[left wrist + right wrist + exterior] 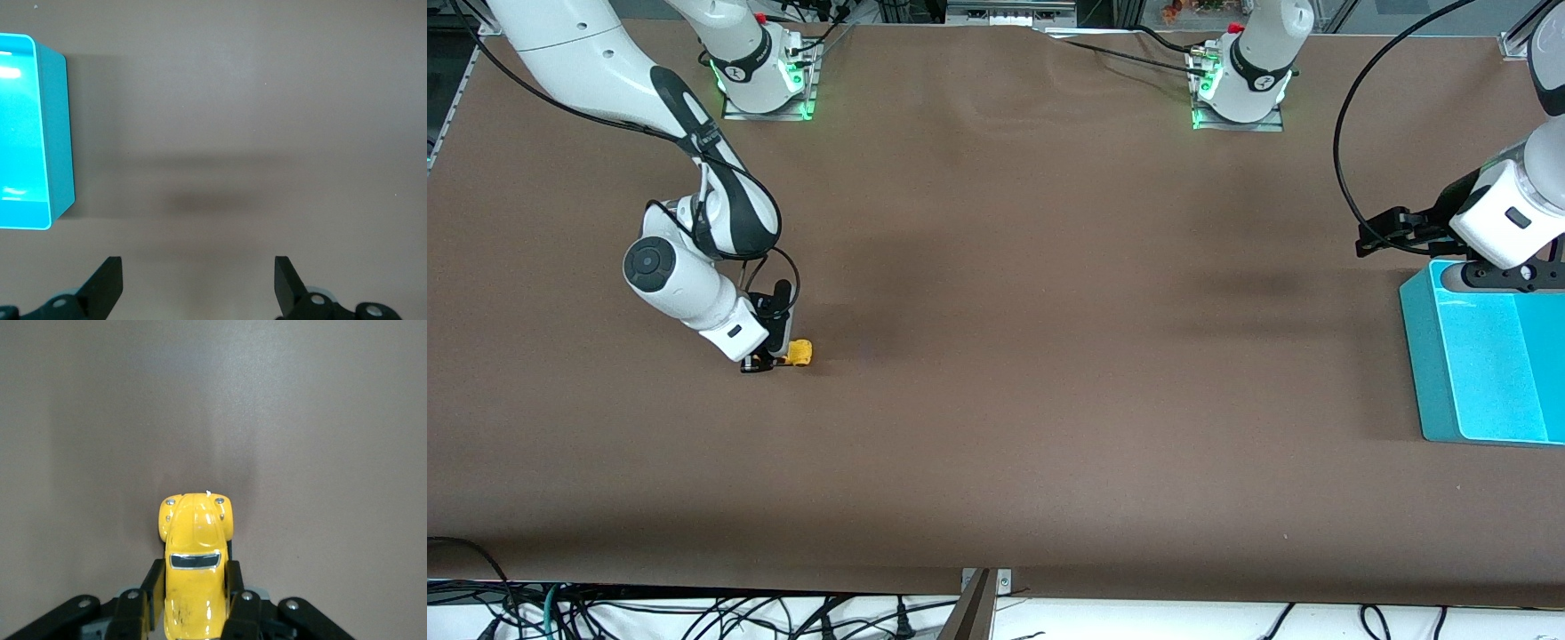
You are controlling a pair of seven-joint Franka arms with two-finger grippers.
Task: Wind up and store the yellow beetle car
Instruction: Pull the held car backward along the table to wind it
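While the small bright yellow beetle-shaped toy car (pixel 194 577) sits on the brown desk (pixel 996 356) toward the right arm's end, the right gripper (pixel 194 600) pinches its sides, low at desk level. Left gripper (pixel 197 283): waiting, fingers spread, over the desk beside the turquoise plastic bin (pixel 1480 364) at the left arm's end. Status, judged: car grasped; winding and storing in the bin apparently remain.

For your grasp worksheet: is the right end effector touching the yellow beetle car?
Touching. Right wrist view: both fingers press the yellow beetle car sides, no gap.
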